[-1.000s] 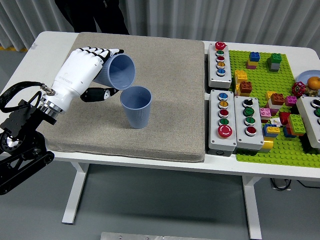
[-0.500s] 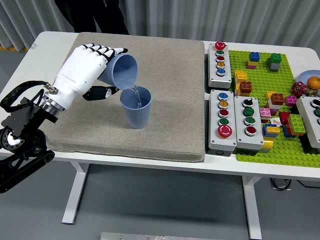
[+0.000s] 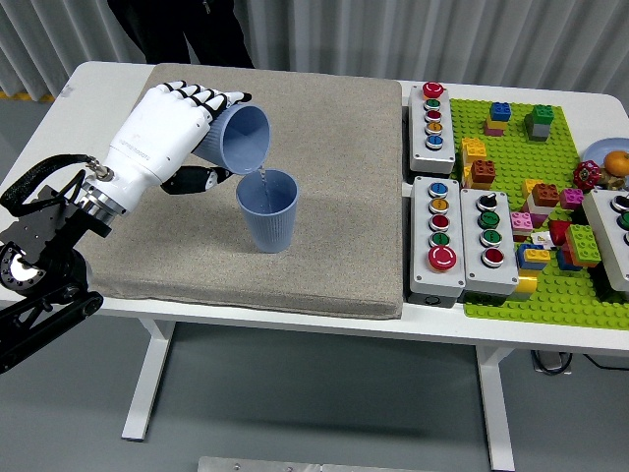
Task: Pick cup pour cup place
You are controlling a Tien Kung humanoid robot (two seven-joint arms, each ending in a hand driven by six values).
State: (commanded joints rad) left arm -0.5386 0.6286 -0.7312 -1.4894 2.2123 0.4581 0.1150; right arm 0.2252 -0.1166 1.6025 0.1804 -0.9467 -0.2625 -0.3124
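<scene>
The white table (image 3: 295,320) is carrying a square grey-beige fabric mat (image 3: 334,246) across its left and middle.

Standing upright on the mat, nearest the front edge, is a ribbed blue plastic cup (image 3: 267,210) with its mouth open upward.

Just above and to the left of it, the left robot hand (image 3: 172,133), white-shelled with black fingertips, is wrapping its fingers around a second ribbed blue plastic cup (image 3: 238,138). This held cup is tilting with its mouth facing right and down, its lower rim directly over the standing cup's opening. A thin stream of water (image 3: 261,177) is falling from the held rim into the standing cup.

Farther back, a person in dark clothing (image 3: 187,29) is standing beyond the table's far edge.
</scene>
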